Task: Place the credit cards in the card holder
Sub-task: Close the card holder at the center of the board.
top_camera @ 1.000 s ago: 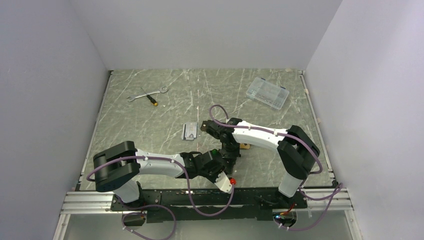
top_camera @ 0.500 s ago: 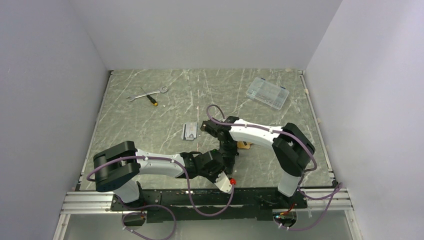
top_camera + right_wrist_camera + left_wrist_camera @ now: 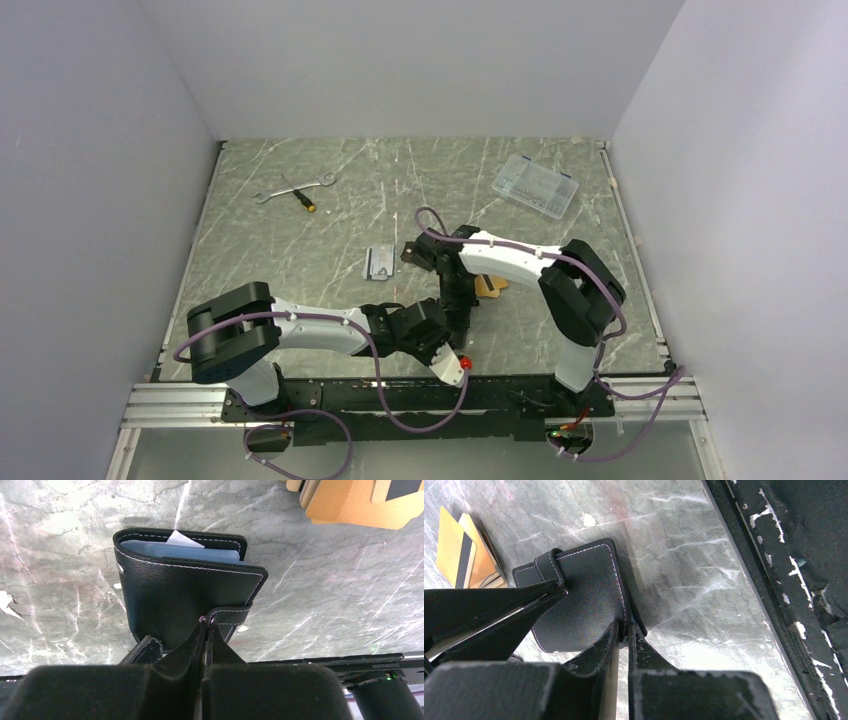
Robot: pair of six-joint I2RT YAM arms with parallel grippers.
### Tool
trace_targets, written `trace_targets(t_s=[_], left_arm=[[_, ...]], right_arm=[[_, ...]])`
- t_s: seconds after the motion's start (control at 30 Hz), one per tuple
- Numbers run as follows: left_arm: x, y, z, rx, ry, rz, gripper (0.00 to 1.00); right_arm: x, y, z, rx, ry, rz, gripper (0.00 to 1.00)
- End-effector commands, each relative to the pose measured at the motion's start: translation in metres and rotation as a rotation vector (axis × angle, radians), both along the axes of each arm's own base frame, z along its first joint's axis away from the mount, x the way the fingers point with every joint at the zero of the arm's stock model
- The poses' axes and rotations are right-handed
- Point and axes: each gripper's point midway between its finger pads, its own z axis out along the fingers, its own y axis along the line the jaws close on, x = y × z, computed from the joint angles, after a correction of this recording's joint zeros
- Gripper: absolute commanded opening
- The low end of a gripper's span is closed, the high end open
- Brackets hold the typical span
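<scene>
1. Both grippers are gripping the black wallet (image 3: 175,592) near the front edge of the table (image 3: 290,250), between the two arm bases.
2. The left gripper (image 3: 626,627) is pinching one side edge of the wallet, with its fingers almost closed on the thin cover.
3. The right gripper (image 3: 206,622) is closing fully on the strap (image 3: 231,615) that is wrapping around the wallet's corner.
4. The wallet is nearly square, so no long axis is showing clearly. Its mouth is facing away from the right wrist camera and is standing slightly open, showing pale blue pockets and a white slip (image 3: 184,539). The strap is pointing back toward the right gripper.
5. Whether the wallet is resting flat on the table or is being lifted a little, I cannot tell.
6. The orange cards (image 3: 466,550) are lying in a small fanned pile just beside the wallet, apart from it; one is showing a black stripe.
7. From above, the two wrists are hiding the wallet, and only the cards are peeking out beside the right wrist.
8. Farther back, well apart, a small stack of grey cards, a wrench (image 3: 318,181), a screwdriver (image 3: 300,197) and a clear plastic box (image 3: 535,185) are lying on the table.
</scene>
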Motion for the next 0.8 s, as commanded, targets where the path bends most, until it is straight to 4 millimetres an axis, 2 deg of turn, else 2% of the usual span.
trace_targets(t_s=[0.0, 0.27, 0.53, 0.77], left_arm=[[-0.018, 0.052, -0.048, 0.236, 0.099, 0.005, 0.00], [-0.018, 0.051, -0.048, 0.237, 0.097, 0.002, 0.00], [-0.018, 0.052, -0.049, 0.245, 0.097, 0.001, 0.00], [-0.019, 0.052, -0.048, 0.250, 0.098, -0.013, 0.00]], right_arm=[[0.002, 0.009, -0.011, 0.026, 0.034, 0.047, 0.00], [0.000, 0.006, -0.021, -0.003, 0.065, 0.073, 0.00], [-0.003, 0.021, -0.033, 0.013, 0.108, 0.096, 0.00], [-0.018, 0.027, -0.057, 0.028, 0.139, 0.076, 0.00]])
